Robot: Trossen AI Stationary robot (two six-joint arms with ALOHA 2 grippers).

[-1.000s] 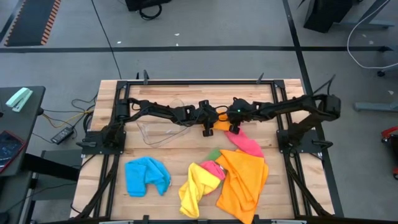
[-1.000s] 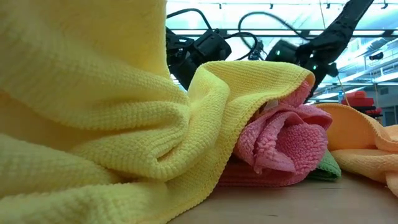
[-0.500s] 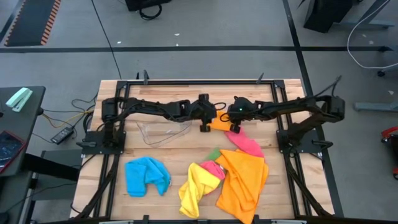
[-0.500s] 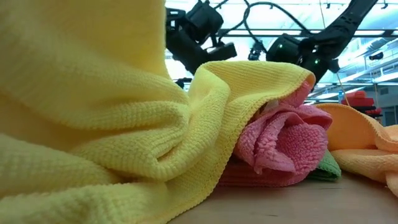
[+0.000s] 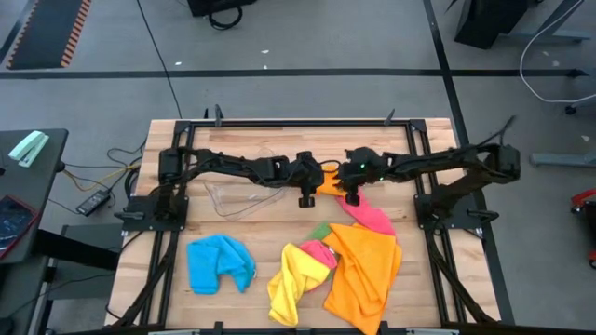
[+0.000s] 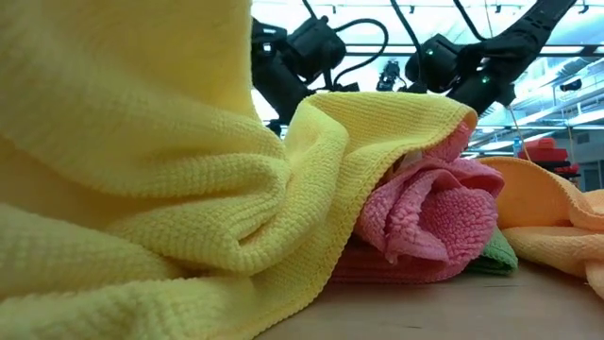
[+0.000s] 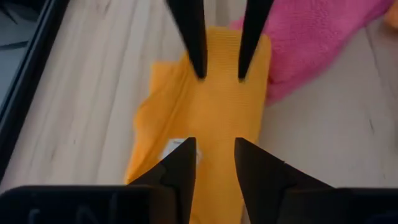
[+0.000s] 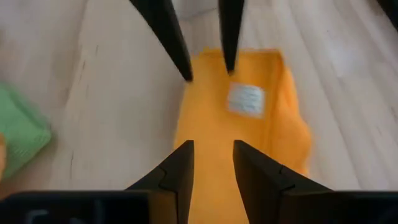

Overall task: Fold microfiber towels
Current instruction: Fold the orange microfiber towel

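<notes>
Orange microfiber towel (image 7: 205, 118) flat on the wooden desk (image 5: 242, 251), between both hands.
Left hand (image 5: 304, 191) and right hand (image 5: 351, 189) hover spread just above its opposite ends, neither touching the cloth.

A small towel (image 5: 330, 185) is laid flat near the table's (image 5: 279, 140) back middle, with the left gripper (image 5: 304, 196) at its left edge and the right gripper (image 5: 353, 196) at its right edge. A clear tub (image 5: 237, 195) is sat just left of the left gripper. A second towel (image 5: 371, 214) is spread right behind the right gripper's spot, toward the front. A pile of towels (image 5: 349, 265) is heaped front right, and one more towel (image 5: 219, 262) is dumped front left, well apart from the pile.
</notes>
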